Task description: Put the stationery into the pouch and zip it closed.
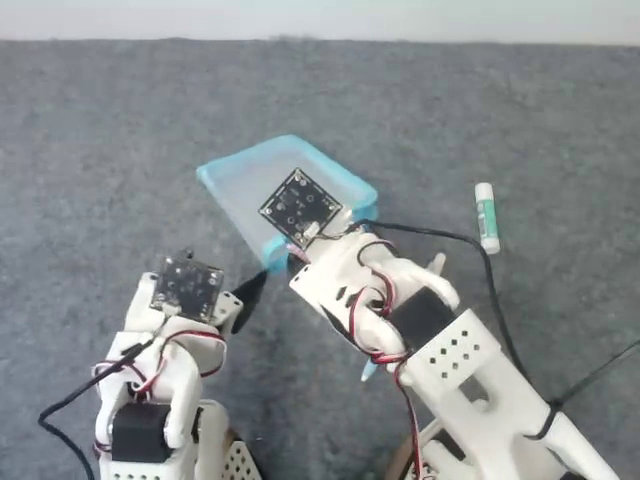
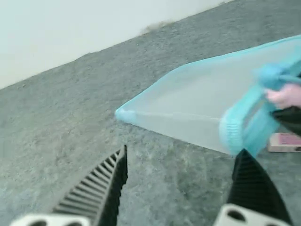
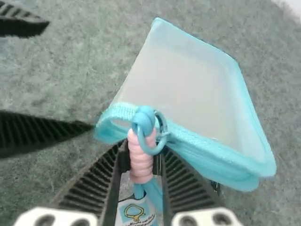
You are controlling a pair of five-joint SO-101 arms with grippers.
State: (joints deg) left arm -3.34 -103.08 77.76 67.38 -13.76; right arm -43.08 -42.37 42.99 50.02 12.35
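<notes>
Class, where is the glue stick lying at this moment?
In the high view the glue stick lies on the grey surface, right of the blue pouch, beside a black cable.

We take this for a small robotics lab or test bench. A flat grey felt-like mat (image 1: 100, 150) covers the table and runs back to a plain pale wall (image 1: 300, 18). At it sit two white plastic robot arms (image 1: 480, 370), with bare black square circuit boards (image 1: 298, 205) at the wrists and loose red and black wires (image 1: 378, 345) left exposed.
</notes>
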